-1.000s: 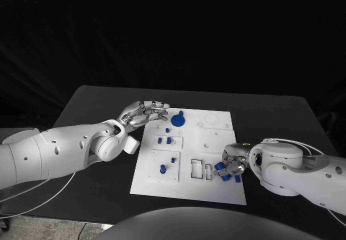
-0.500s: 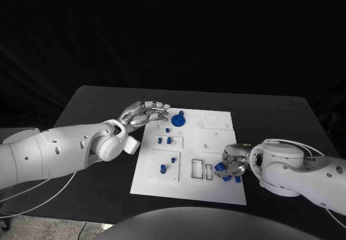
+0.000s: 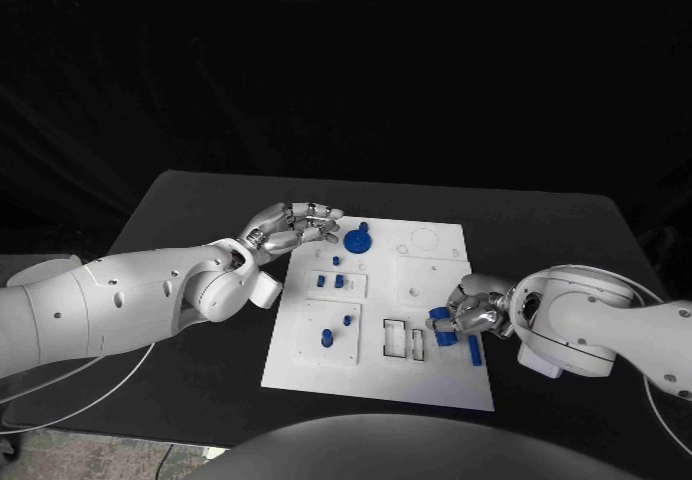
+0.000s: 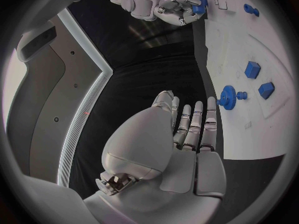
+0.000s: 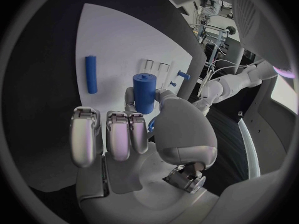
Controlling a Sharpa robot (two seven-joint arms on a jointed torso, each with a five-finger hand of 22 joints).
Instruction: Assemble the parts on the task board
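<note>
Whereas a second ago the right hand [image 3: 469,316] lay low at the near right of the task board [image 3: 433,385] among loose blue pieces, it has since lifted and shifted slightly toward the far side, carrying a blue cylinder [image 5: 144,92] with it. The right wrist view confirms the grip: the cylinder lies on its side, pinched between the thumb and a finger, the other fingers curled beside it. One blue rod [image 3: 475,350] lies flat on the board just near of the hand, apart from it.

Judgement: the pick appears complete, and the next step is to carry the cylinder to its seat, probably one of the openings at mid-board; which one cannot be told.

Left hand [image 3: 293,226]: no change across the frames. It hovers at the board's far left edge, holding nothing, fingers close together and loosely bent, beside the blue gear [image 3: 356,239].

Other parts (the two blue blocks [image 3: 327,282], the small pegs on the near left plate) are unmoved.
</note>
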